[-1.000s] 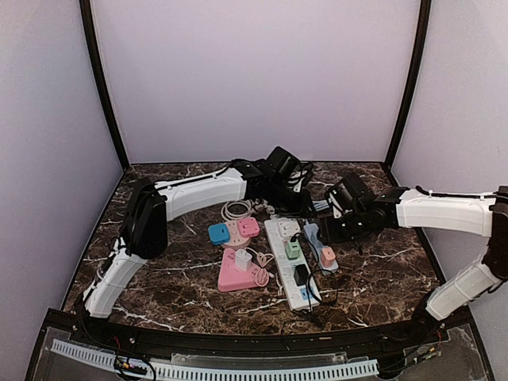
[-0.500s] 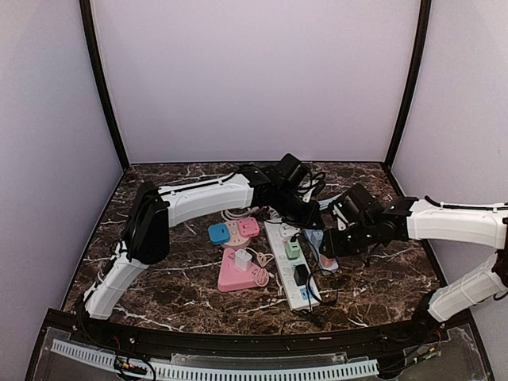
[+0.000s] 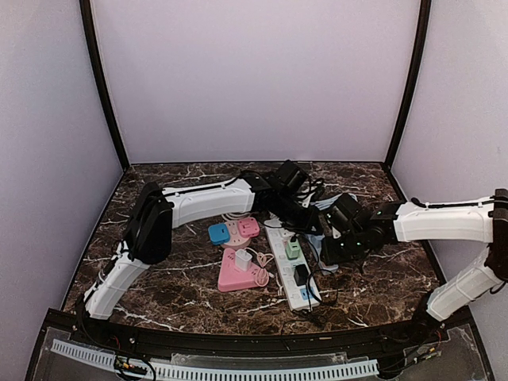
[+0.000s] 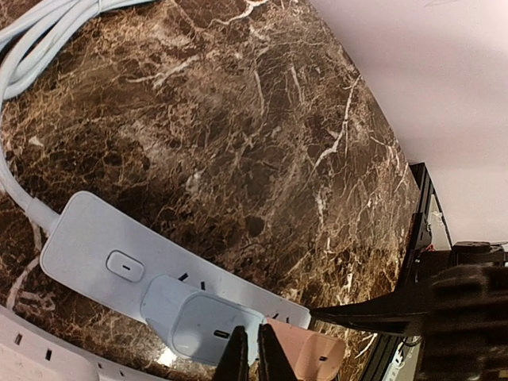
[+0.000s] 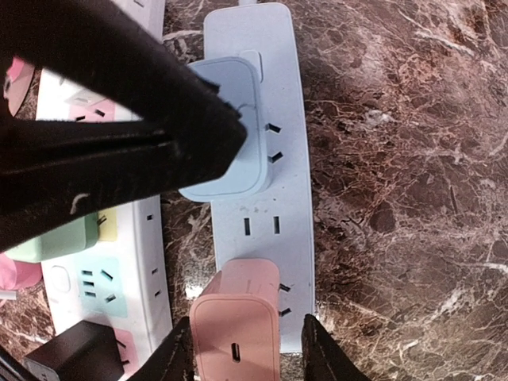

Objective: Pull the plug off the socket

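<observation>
Straddling the pink plug [image 5: 236,317], the right tool [image 5: 248,353] stands wide, with a finger on each side of it and neither clearly touching yet. That plug is seated at the near end of the blue strip [image 5: 274,226]. A blue plug [image 5: 238,167] fills the strip's far end, and an empty socket lies between the two. The spread looks chosen so the fingers can close on the pink plug's flat sides and draw it straight out of the strip.

The left tool [image 4: 252,353] is narrow, its tips almost together with nothing between them, and it is set down at the blue plug's edge near the middle of the strip. I judge it is there to pin the strip to the desk [image 3: 381,270], so the strip does not lift with the plug.

The left arm [image 3: 206,202] reaches long across the desk to the strip from the left, with its wrist bent down. The right arm [image 3: 436,221] comes in low from the right, nearly level, and its fingers point down over the strip's near end.
</observation>
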### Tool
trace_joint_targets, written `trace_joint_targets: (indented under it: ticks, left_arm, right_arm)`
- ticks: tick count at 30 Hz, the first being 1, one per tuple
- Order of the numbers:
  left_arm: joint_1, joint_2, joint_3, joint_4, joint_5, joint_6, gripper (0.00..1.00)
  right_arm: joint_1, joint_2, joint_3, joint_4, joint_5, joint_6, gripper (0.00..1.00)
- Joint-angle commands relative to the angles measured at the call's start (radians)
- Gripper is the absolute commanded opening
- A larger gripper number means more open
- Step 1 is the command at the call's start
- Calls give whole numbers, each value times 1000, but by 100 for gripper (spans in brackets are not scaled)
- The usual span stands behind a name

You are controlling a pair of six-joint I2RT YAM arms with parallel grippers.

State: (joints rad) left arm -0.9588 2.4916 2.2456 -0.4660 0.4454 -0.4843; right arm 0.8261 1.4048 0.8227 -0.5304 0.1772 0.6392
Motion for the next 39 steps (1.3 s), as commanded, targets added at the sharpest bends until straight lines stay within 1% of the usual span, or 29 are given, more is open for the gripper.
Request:
trace_joint_targets:
  ticks: [1, 6, 10, 13, 15, 17, 21, 22, 28, 35, 39]
  left_arm:
    - [-4, 11, -29, -8, 7, -6, 5]
    - [-3, 23, -32, -34, -24, -1, 5]
    - [-3, 32, -35, -54, -45, 2, 4]
    - [-3, 31, -60, -65, -51, 7, 1]
    - [-3, 26, -82, -63, -51, 9, 1]
    - [-3, 21, -100, -62, -54, 12, 0]
    - [-3, 8, -124, -57, -59, 16, 0]
    - [-3, 8, -126, -58, -60, 16, 0]
    - [-3, 8, -132, -55, -61, 14, 0]
    - [-3, 9, -136, -63, -63, 15, 0]
    - [-5, 9, -143, -57, -62, 9, 0]
  right_arm:
    - [16, 16, 31, 17, 48, 2, 41]
    - [28, 25, 53, 19, 77, -5, 35]
    - [44, 32, 75, 13, 99, -11, 27]
    - [52, 21, 87, 4, 114, -12, 20]
    - [54, 10, 91, 1, 116, -17, 19]
    - [54, 7, 91, -6, 115, -19, 20]
    - [54, 12, 76, -13, 94, -14, 37]
    - [54, 14, 70, -13, 90, -10, 38]
    - [54, 15, 40, -3, 82, 11, 40]
    - [54, 75, 56, -36, 96, 24, 38]
    - [54, 73, 53, -43, 102, 39, 36]
